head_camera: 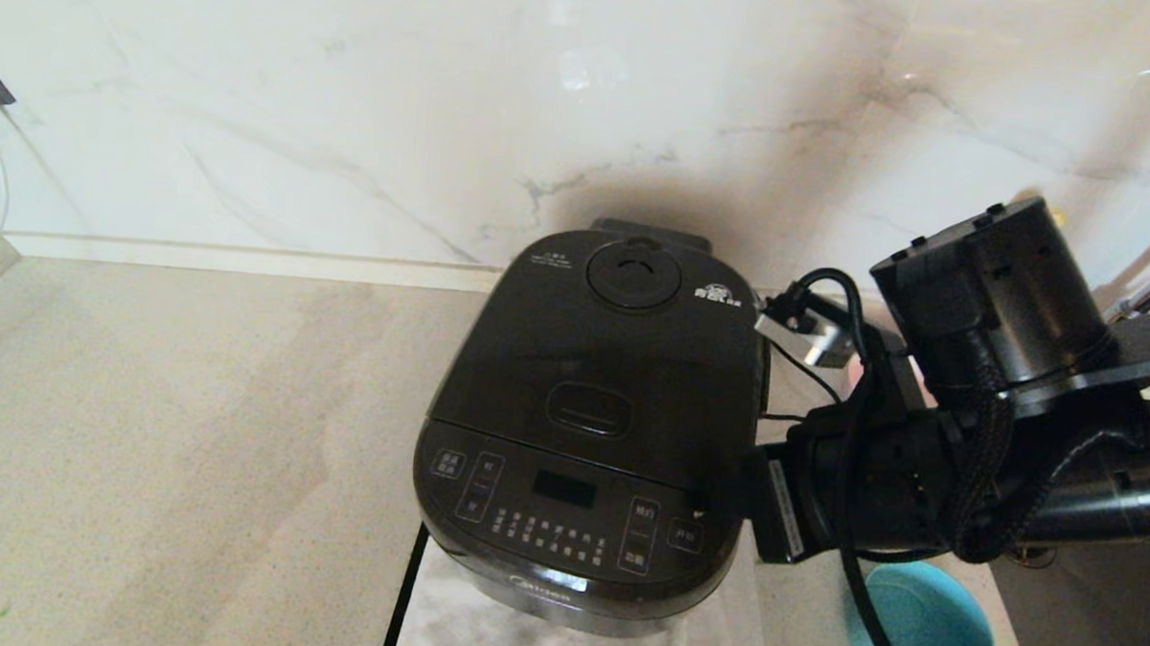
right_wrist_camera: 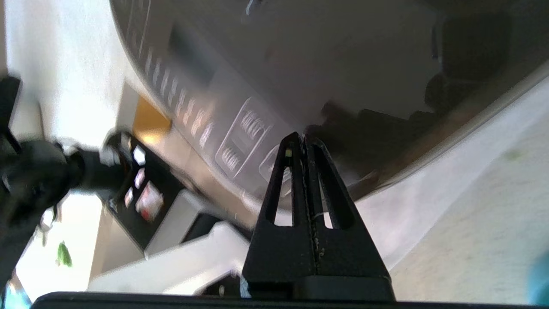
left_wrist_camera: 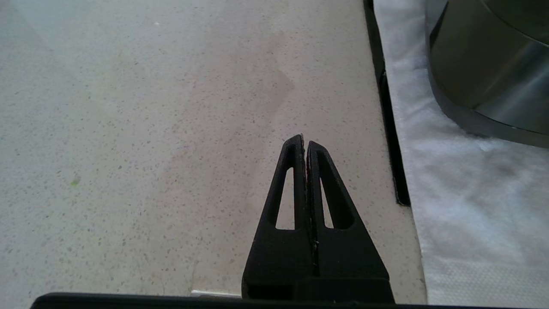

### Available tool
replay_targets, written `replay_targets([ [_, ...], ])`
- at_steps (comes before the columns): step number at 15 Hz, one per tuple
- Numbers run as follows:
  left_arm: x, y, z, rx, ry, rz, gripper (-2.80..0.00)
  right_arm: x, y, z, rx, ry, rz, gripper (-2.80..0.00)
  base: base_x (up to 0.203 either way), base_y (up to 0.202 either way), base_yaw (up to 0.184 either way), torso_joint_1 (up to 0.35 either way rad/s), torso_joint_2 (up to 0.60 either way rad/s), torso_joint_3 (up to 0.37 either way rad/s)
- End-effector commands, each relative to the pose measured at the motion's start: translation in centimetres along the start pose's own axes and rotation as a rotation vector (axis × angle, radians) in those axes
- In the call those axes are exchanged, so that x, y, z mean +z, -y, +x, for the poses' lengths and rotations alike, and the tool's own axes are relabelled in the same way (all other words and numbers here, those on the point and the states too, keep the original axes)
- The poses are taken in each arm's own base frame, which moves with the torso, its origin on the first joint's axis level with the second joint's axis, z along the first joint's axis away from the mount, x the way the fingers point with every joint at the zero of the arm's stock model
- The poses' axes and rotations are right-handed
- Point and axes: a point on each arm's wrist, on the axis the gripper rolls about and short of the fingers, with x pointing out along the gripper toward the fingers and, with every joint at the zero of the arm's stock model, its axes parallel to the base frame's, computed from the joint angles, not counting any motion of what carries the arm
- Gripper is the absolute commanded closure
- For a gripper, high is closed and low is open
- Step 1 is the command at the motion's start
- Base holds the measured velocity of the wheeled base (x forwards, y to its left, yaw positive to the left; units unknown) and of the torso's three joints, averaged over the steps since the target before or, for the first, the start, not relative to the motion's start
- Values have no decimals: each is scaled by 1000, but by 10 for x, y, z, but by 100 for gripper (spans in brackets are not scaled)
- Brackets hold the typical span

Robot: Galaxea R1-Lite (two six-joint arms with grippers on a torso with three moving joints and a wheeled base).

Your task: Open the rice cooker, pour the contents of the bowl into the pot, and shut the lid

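Rice cooker (head_camera: 590,421) lid (head_camera: 612,354) down; right end effector (right_wrist_camera: 305,139) pinched together at panel's right corner; left end effector (left_wrist_camera: 304,141) together, empty, over bare worktop (left_wrist_camera: 150,128).

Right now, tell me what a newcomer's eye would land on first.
The black rice cooker sits mid-counter on a white mat, its lid down. The right gripper, fingers shut, is at its front right corner. A teal bowl sits on the counter below the right arm.
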Motion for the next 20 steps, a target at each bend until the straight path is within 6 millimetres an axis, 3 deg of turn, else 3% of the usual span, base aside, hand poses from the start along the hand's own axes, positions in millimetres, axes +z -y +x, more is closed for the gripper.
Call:
replay_targets([
  [1,0,0,0,0,-1,0,0,9,-5,-25,37,83,-7,0,0,0,0,0,0,0],
  [5,0,0,0,0,-2,0,0,21,2,-56,9,199,1,0,0,0,0,0,0,0],
  [10,0,0,0,0,-3,0,0,16,34,-96,-306,351,-52,0,0,0,0,0,0,0],
  [14,0,0,0,0,-2,0,0,-31,43,-134,-410,391,-95,0,0,0,0,0,0,0],
  [20,0,0,0,0,-2,0,0,-130,79,-174,-683,460,8,0,0,0,0,0,0,0],
])
